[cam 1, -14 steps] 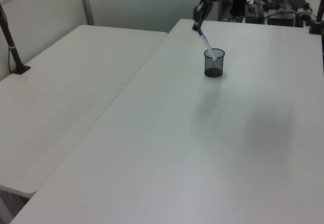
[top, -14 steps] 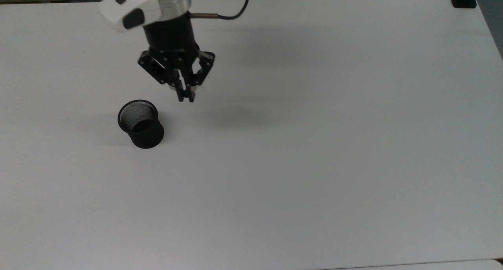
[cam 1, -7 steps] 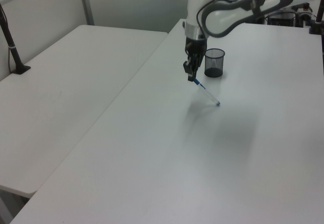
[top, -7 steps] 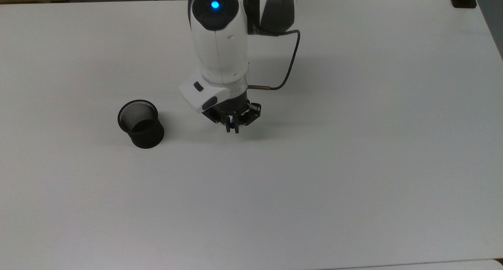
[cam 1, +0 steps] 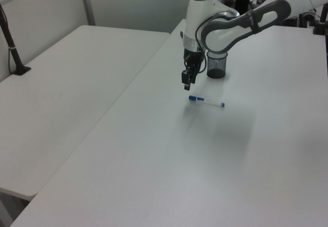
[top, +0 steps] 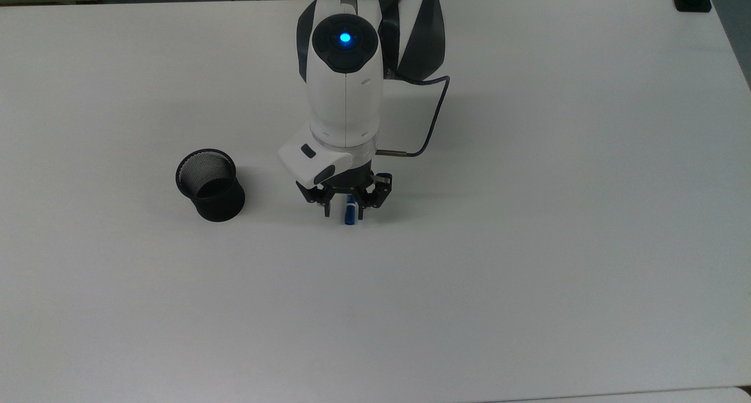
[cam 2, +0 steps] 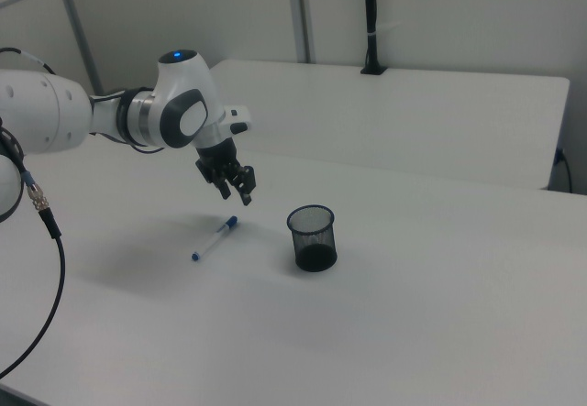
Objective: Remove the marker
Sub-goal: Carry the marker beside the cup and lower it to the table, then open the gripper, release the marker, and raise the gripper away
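My arm (top: 345,92) wears glossy white shells with dark grey joint bands. A round dark cap on the joint behind the fingers carries a glowing blue light (top: 345,38). A thin dark cable (top: 431,121) loops along its side, ending in a metal plug just behind the fingers. The gripper (top: 344,212) is a black linkage with slim black fingers (top: 359,206) under a white housing bearing two dark oval patches.

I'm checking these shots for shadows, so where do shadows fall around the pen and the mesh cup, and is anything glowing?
Left view: a soft grey shadow spreads on the white table below the white-barrelled, blue-capped marker. Right view: a faint shadow lies at the right view's left of the marker. Top view: the black mesh cup casts little shadow; a blue light glows on the arm.
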`<action>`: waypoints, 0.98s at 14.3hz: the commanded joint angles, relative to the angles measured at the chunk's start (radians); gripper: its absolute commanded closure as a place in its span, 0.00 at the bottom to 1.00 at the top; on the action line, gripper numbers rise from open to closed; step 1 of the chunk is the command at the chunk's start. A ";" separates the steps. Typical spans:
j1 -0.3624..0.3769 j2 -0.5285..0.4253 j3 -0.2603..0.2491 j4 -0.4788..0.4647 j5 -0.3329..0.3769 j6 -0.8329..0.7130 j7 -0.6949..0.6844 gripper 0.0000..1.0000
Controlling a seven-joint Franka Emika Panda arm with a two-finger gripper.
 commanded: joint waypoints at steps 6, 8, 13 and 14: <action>-0.027 -0.199 -0.003 -0.039 -0.033 -0.214 0.092 0.00; -0.073 -0.289 0.040 -0.060 -0.033 -0.340 0.077 0.00; -0.199 -0.504 0.147 -0.189 -0.036 -0.506 0.000 0.00; -0.219 -0.553 0.162 -0.228 -0.045 -0.514 -0.001 0.00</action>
